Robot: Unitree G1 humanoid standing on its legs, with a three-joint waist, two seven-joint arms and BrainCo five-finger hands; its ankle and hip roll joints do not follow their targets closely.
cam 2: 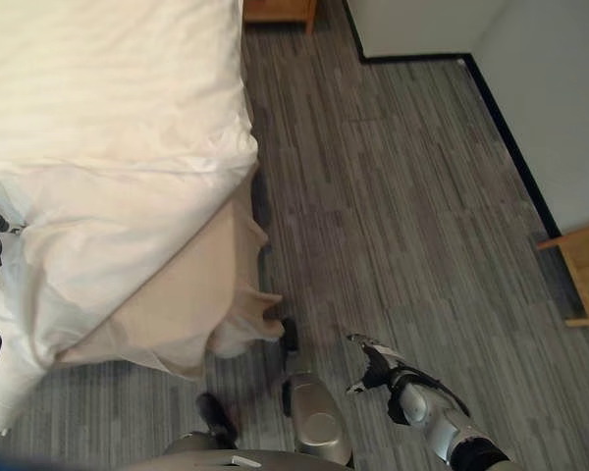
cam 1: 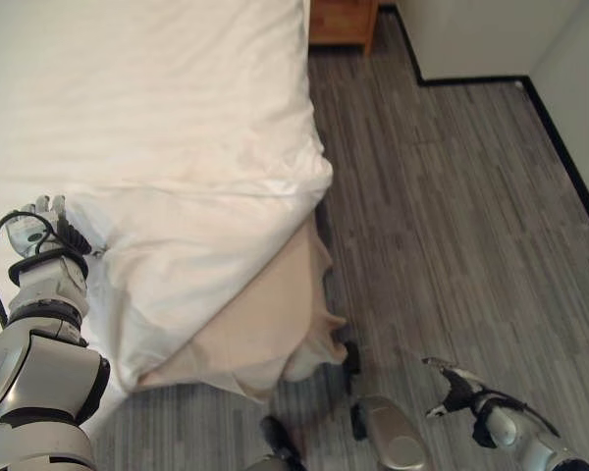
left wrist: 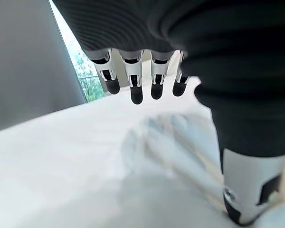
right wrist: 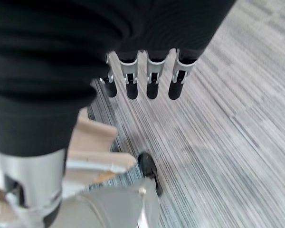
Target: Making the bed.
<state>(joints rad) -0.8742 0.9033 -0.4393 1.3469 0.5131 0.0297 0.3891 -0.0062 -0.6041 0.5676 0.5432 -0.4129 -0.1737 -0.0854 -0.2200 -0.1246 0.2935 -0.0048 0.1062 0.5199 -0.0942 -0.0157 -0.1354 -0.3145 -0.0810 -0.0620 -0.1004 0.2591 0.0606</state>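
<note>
Two hands were in play, neither gripping anything. The left hand (cam 1: 41, 218) hovered over the white duvet (cam 1: 157, 128) near the bed's foot edge, its fingers (left wrist: 135, 88) straight and slack above the cloth, thumb apart. The right hand (cam 2: 378, 368) hung well clear of the bed over the grey floor (cam 1: 452, 216), fingers (right wrist: 152, 83) relaxed and empty.

The duvet covered the mattress but sagged off the near corner in a rumpled fold, baring a beige skirt (cam 1: 265, 324) below it. A wooden nightstand (cam 1: 342, 22) stood at the far end, and a wooden chair (cam 2: 581, 275) stood near the wall.

The step in hand looked like taking up the foot edge to square that corner. To do it well, the left hand should close on the hem itself, not on a loose wrinkle, and the right should come in to the hanging corner. Pulling both ends evenly would keep the cloth from skewing or dragging on the floor.
</note>
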